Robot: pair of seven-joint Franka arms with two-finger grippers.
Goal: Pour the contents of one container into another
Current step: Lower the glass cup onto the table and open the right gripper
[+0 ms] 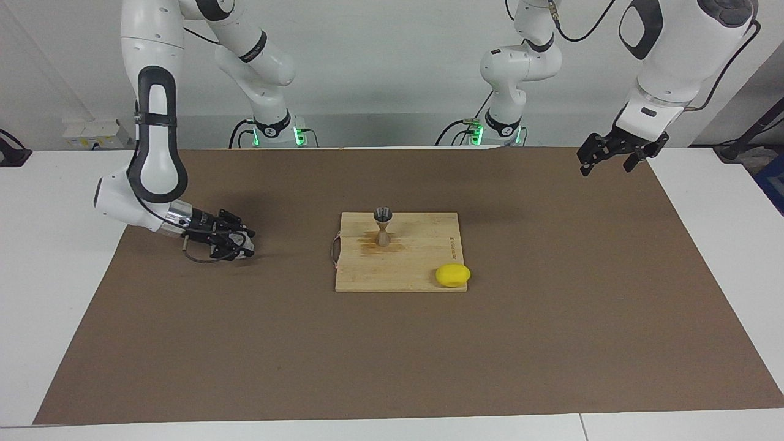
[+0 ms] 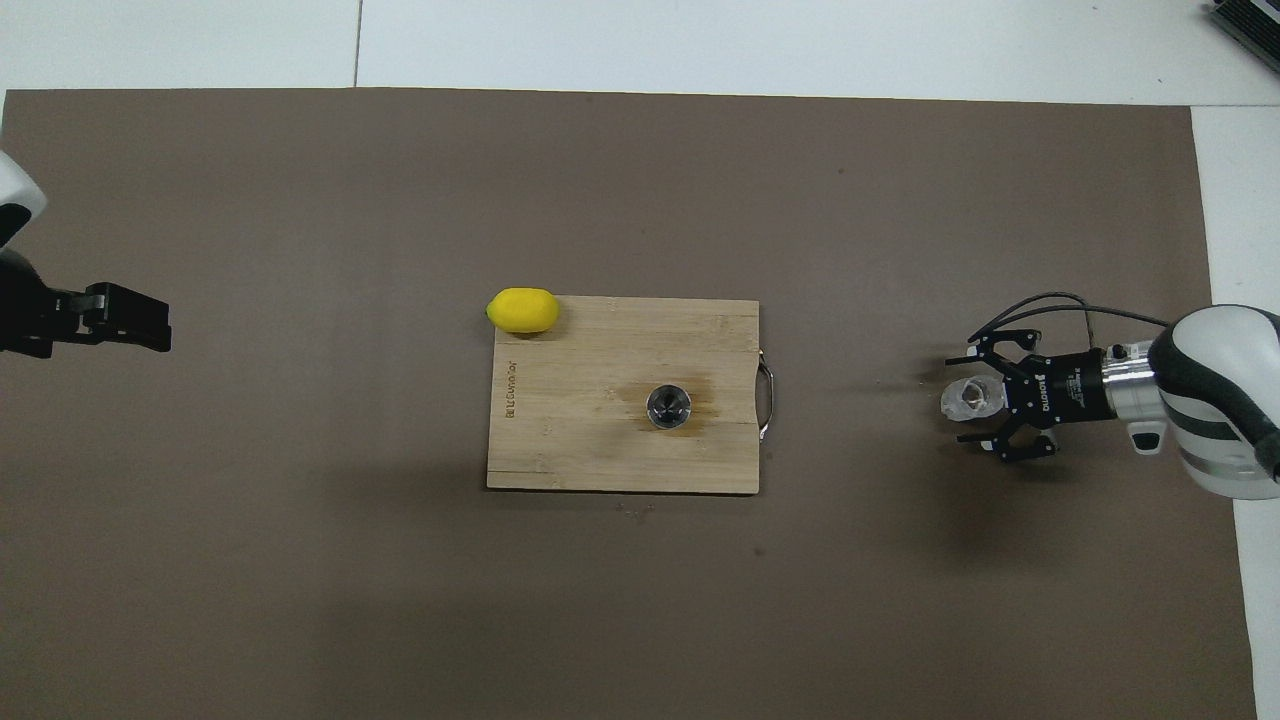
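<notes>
The right gripper [image 2: 975, 405] is down on the mat with its jaws spread wide around the clear cup [image 2: 966, 398], so the cup's been let go. Pouring into the jigger [image 1: 383, 225] on the cutting board [image 1: 422, 269] looks done; next it just backs off without knocking the cup, while the left gripper [image 1: 606, 158] waits, jaws wide

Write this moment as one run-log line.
right gripper: open around small clear cup on mat | left gripper: open, waiting | metal hourglass jigger: upright on board

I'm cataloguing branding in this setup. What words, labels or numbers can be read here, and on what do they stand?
Cutting board: a dark printed mark along its edge toward the left arm's end; too small to read.
Right gripper: white lettering on its black body; too blurred to read.
Clear cup, jigger, lemon: no text visible.
</notes>
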